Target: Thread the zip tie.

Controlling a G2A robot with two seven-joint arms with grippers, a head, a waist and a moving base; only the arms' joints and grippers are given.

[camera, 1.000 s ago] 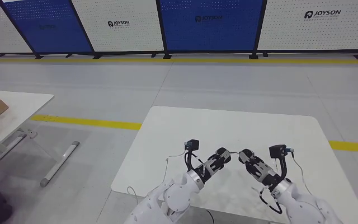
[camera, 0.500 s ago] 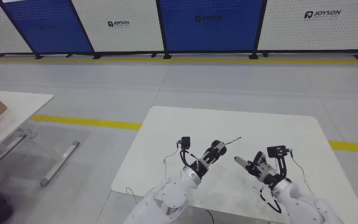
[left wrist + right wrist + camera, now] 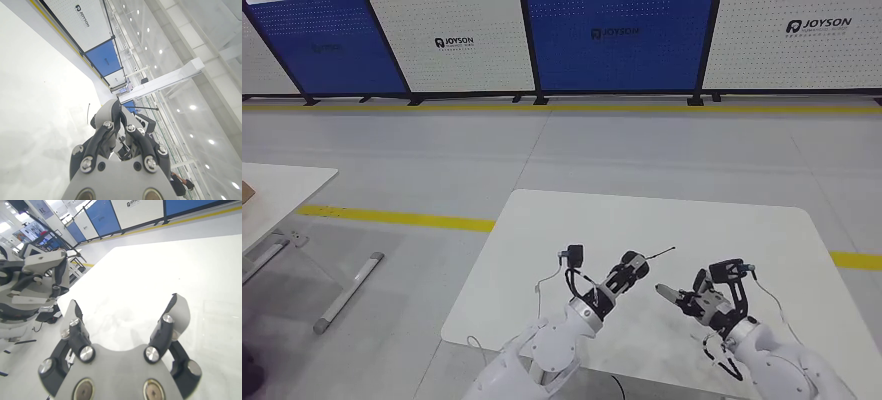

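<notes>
Above the table (image 3: pixel 572 225), left tool (image 3: pixel 638 263) pinches thin (black) zip tie (image 3: pixel 661 253).

The left pincer (image 3: pixel 118 103) has smooth, matt pale-grey finger shells that look like painted metal or hard plastic. They are lined inside with rough black rubbery pads (image 3: pixel 115 117). Pinched between those pads, a thin black plastic zip tie (image 3: pixel 143 108) juts out, smooth and slightly shiny. The right pincer (image 3: pixel 125 300) has the same finish, and its black plastic links are pinned with bright polished metal studs (image 3: pixel 152 352). Beneath both pincers, the white rectangular table (image 3: pixel 151 266) has a smooth top with a soft sheen.
</notes>
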